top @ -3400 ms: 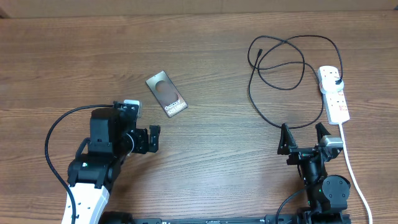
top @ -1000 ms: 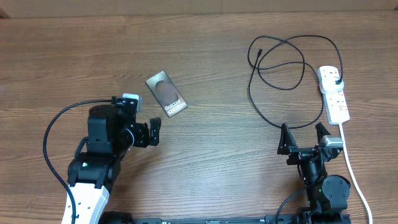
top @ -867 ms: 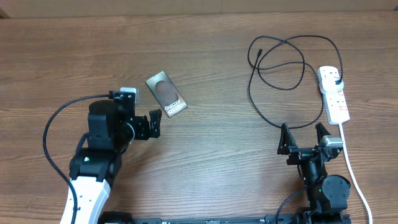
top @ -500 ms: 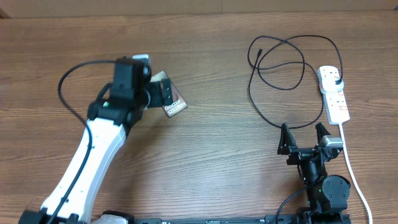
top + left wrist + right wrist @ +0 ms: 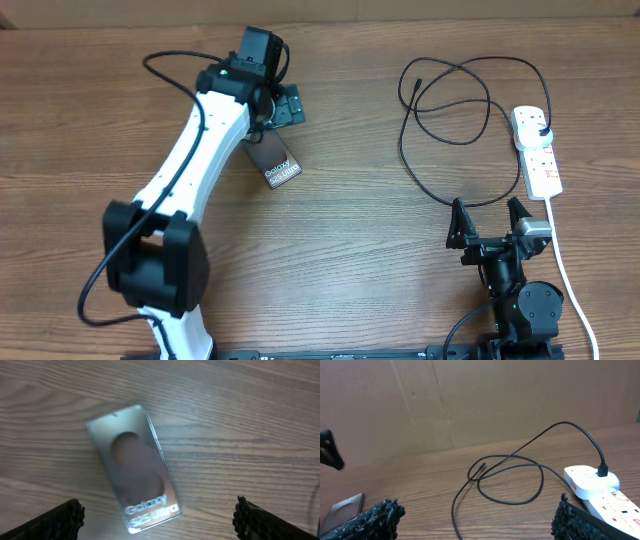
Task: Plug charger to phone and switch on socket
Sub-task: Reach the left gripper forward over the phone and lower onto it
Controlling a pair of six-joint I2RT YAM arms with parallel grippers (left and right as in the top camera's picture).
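Note:
The phone lies flat on the table left of centre. In the left wrist view its "Galaxy S25 Ultra" lettering is at the near end. My left gripper is open and empty, held above the phone's far end. The phone lies well below its spread fingers without touching them. The charger cable loops at the back right, with its free connector on the table. The socket lies at the far right with a black plug in it. My right gripper is open and empty in front of the cable.
A thick white cord runs from the socket toward the front edge, just right of my right arm. The socket and the phone's corner show in the right wrist view. A brown cardboard wall stands behind the table.
My left arm has swung from the front left out over the table, bringing its open gripper above the phone. The right arm, cable and socket have not moved.

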